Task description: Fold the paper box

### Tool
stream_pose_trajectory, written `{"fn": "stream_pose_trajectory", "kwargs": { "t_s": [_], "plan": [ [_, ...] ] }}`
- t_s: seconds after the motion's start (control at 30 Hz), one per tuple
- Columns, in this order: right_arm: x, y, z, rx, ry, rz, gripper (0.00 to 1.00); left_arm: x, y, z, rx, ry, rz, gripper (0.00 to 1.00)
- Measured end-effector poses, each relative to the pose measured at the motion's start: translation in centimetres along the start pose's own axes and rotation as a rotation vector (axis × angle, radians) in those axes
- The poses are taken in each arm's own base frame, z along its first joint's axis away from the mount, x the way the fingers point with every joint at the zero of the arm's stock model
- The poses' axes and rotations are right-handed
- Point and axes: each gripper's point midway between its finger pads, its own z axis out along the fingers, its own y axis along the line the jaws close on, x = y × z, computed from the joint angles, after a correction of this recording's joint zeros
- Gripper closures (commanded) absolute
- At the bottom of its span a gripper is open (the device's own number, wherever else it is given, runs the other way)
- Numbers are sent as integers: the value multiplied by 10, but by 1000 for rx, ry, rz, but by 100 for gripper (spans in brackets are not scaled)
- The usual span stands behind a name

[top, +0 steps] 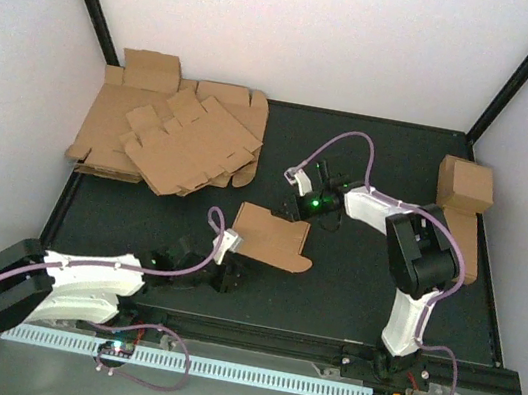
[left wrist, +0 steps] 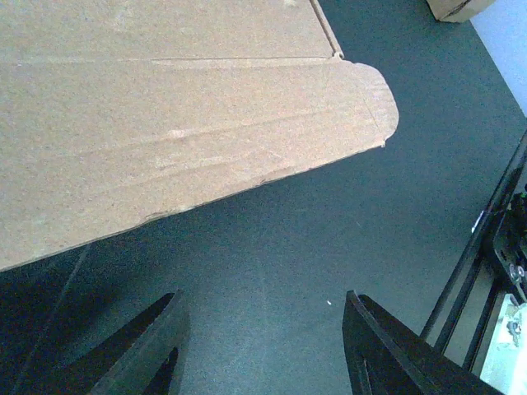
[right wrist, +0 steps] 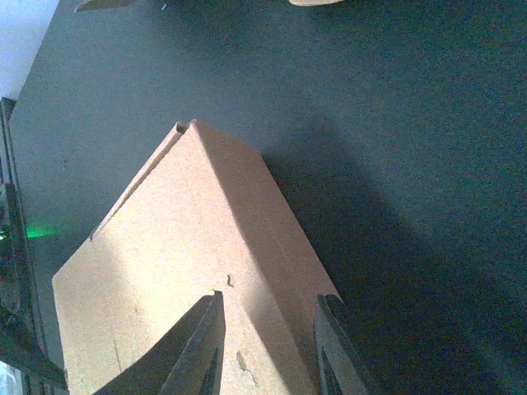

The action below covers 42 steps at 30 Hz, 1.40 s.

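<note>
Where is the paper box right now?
Top view: the paper box sits mid-table, between the left gripper off its near-left corner and the right gripper at its far edge.
</note>
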Motion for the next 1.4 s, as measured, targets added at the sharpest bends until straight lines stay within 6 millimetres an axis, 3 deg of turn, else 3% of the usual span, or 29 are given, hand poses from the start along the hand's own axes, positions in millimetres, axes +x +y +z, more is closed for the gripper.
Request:
{"fn": "stream_pose_trajectory", "kwargs": {
  "t_s": [0.3,0.67,0.83,0.93,1.17,1.4],
  "plan": [
    [4,-14,0,-21,5,58,69,1,1,5,0,4,-3,48],
    [-9,-20,6,-40,9,58,73,3,4,8,-7,14,-4,48],
    [-16,-35,7,-34,-8,79,73,3,4,8,-8,15,-4,48],
    [-9,-48,10,-26,8,117,73,1,3,8,-7,11,3,48],
    [0,-54,13,-31,31,148,73,-24,2,12,-36,-58,38,56],
    [0,-51,14,-42,32,148,72,-59,22,27,-107,-122,43,59]
  ]
}}
